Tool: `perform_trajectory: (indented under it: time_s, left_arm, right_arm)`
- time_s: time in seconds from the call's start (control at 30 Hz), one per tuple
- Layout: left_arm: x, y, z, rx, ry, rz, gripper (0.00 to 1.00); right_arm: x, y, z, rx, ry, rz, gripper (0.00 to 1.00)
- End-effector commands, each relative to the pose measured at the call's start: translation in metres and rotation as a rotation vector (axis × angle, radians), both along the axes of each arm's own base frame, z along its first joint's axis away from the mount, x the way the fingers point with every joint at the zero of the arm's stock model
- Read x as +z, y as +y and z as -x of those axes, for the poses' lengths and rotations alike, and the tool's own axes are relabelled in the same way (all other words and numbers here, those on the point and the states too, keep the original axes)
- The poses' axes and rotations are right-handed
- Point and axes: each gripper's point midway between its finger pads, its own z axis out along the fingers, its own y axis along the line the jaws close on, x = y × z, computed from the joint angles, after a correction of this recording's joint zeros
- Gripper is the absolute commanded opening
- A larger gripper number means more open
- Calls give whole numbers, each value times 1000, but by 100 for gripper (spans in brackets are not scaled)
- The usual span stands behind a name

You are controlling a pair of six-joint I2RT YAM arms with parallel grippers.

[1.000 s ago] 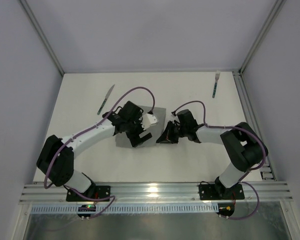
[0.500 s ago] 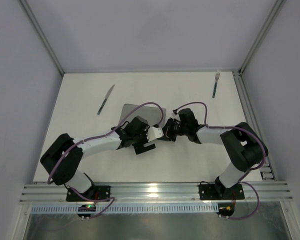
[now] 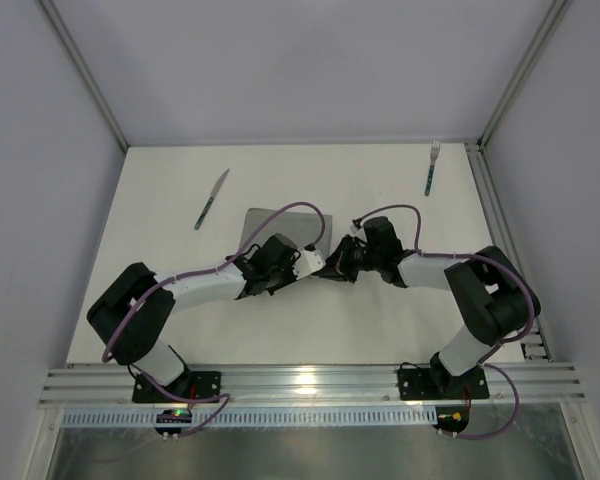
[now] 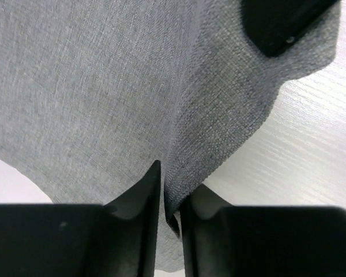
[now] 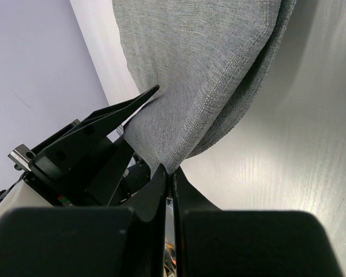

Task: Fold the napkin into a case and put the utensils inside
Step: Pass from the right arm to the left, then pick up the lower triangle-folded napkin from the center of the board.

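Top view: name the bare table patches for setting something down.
Bare: the far strip between knife and fork; the near strip along the rail. Crowded: the middle, where left hand and right hand pinch the napkin.

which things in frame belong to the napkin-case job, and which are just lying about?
Job:
- napkin, pinched by left pincer and right pincer
- knife
- fork

Not the job (fixtures only):
- table
- rail
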Motion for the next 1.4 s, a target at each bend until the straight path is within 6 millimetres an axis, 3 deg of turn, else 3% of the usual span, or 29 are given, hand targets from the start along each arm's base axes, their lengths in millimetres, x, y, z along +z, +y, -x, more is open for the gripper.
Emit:
perform_trajectory:
  time_s: [0.0, 0.03, 0.1, 0.13, 0.2, 0.3, 0.53, 0.57, 0.73, 0.77, 0.8, 0.83, 0.87, 0.9, 1.03, 1.13, 1.2, 1.23, 1.37]
  left_arm:
    - [11, -2, -4, 6, -35, 26, 15]
    - [11, -3, -2, 0, -27, 27, 11]
    - [15, -6, 2, -21, -3, 38, 0]
    - [16, -7, 3, -31, 2, 38, 0]
    - [18, -10, 8, -68, 32, 33, 0]
    - [19, -13, 16, -120, 85, 25, 0]
    - [18, -14, 25, -176, 168, 9, 0]
    - [18, -13, 25, -183, 172, 5, 0]
    - [19, -8, 29, -218, 201, -27, 0]
    - [18, -9, 29, -221, 205, -32, 0]
    - [18, -9, 28, -225, 205, -34, 0]
    - [19, -10, 27, -225, 210, -32, 0]
    - [18, -10, 27, -227, 217, -34, 0]
    - [17, -11, 27, -226, 222, -35, 0]
    - [20, -12, 27, -235, 236, -31, 1]
    - [20, -12, 28, -240, 247, -31, 2]
    - [20, -12, 29, -242, 257, -29, 2]
    - [20, -12, 30, -242, 259, -26, 2]
    - [20, -13, 31, -243, 269, -24, 2]
  right_arm:
    - [14, -2, -1, 12, -59, -23, 3]
    - [13, -2, 0, 17, -56, -18, 5]
    - [14, -1, -1, 43, -90, -7, 19]
    - [12, -3, 1, 54, -90, 14, 36]
    - [16, -7, -1, 92, -179, 56, 47]
    - [37, -20, 1, 126, -345, 128, 64]
    - [67, -45, 1, 206, -812, 247, 69]
    - [60, -49, 7, 230, -853, 264, 69]
    - [83, -62, 17, 329, -1338, 344, 71]
    - [73, -67, 23, 340, -1374, 360, 71]
    - [97, -65, 24, 301, -1518, 338, 73]
    - [97, -65, 29, 327, -1622, 361, 73]
    - [82, -67, 37, 359, -1672, 388, 73]
    - [87, -58, 48, 394, -1778, 385, 74]
    - [66, -47, 58, 531, -1877, 483, 75]
    - [51, -35, 56, 643, -1913, 552, 75]
    - [54, -31, 45, 654, -1961, 628, 76]
    - [44, -31, 40, 676, -1945, 673, 76]
    - [38, -15, 33, 766, -1977, 662, 79]
